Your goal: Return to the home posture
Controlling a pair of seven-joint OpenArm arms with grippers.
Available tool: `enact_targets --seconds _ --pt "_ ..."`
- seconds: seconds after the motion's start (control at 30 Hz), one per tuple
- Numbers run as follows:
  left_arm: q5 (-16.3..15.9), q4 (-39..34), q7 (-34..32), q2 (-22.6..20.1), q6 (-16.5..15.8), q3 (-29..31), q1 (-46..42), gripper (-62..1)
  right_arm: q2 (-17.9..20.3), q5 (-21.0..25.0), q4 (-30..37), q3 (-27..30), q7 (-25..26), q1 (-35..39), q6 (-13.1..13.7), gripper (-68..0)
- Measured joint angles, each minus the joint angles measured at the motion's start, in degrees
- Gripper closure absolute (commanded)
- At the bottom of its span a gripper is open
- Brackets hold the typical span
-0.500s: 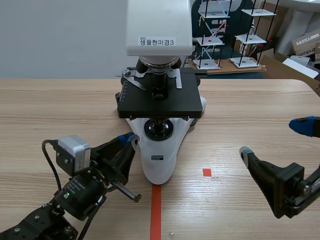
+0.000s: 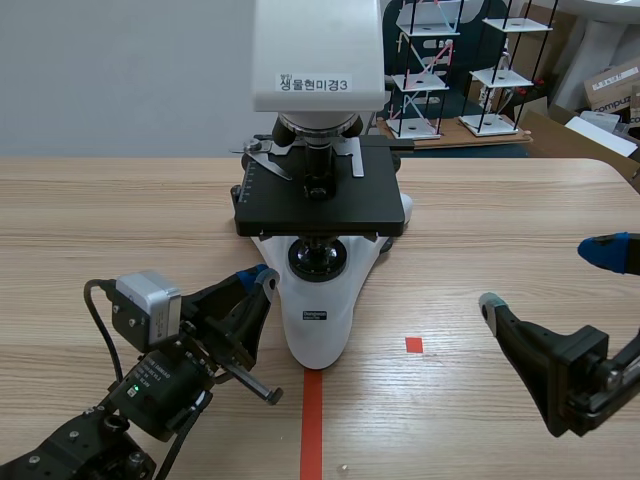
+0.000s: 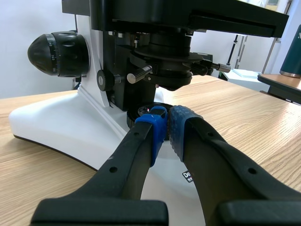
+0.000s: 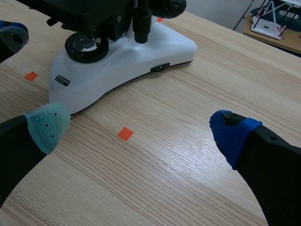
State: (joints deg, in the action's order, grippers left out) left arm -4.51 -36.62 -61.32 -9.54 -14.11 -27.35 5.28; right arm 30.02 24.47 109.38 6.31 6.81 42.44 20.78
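A white and black microscope stands mid-table, its white base close ahead of my left gripper. My left gripper rests low at the near left beside the base, its blue pads pressed together with nothing between them. My right gripper sits at the near right, well clear of the microscope. It is open: one grey-green pad and one blue pad stand wide apart in the right wrist view, around my right gripper, with bare table between them.
The wooden table spreads around the microscope. Wire model racks and cardboard boxes stand beyond its far right edge. A dark object shows past the stage in the left wrist view.
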Motion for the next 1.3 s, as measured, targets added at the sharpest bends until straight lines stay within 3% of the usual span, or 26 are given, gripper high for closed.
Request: enact_targets --seconds 0.57,0.63,0.8,0.9,1.03,1.17,1.3 --pt "0.0 0.0 0.22 0.0 0.0 0.0 0.0 -6.0 0.0 0.0 0.0 0.0 0.0 0.0 0.0 -67.1" --pt "0.0 0.0 0.22 0.0 0.0 0.0 0.0 -11.0 0.0 0.0 0.0 0.0 0.0 0.0 0.0 -67.1" --pt "-0.02 -0.39 0.15 -0.63 0.07 0.02 -0.7 -34.5 0.0 0.0 0.0 0.0 0.0 0.0 0.0 -67.1" --pt "0.31 -3.37 0.2 -1.92 2.21 0.11 -3.45 -37.9 0.0 0.0 0.0 0.0 -0.02 0.0 0.0 -67.1" --pt "3.54 -10.95 2.23 -4.57 3.45 2.62 -9.97 -39.0 0.0 0.0 0.0 0.0 0.0 0.0 0.0 -67.1" --pt "3.89 -22.29 13.07 -7.06 3.48 8.87 -18.64 -51.4 0.0 0.0 0.0 0.0 0.0 0.0 0.0 -67.1" --pt "4.33 -35.19 24.09 -8.46 3.17 14.95 -26.03 -53.0 0.0 0.0 0.0 0.0 0.0 0.0 0.0 -67.1"
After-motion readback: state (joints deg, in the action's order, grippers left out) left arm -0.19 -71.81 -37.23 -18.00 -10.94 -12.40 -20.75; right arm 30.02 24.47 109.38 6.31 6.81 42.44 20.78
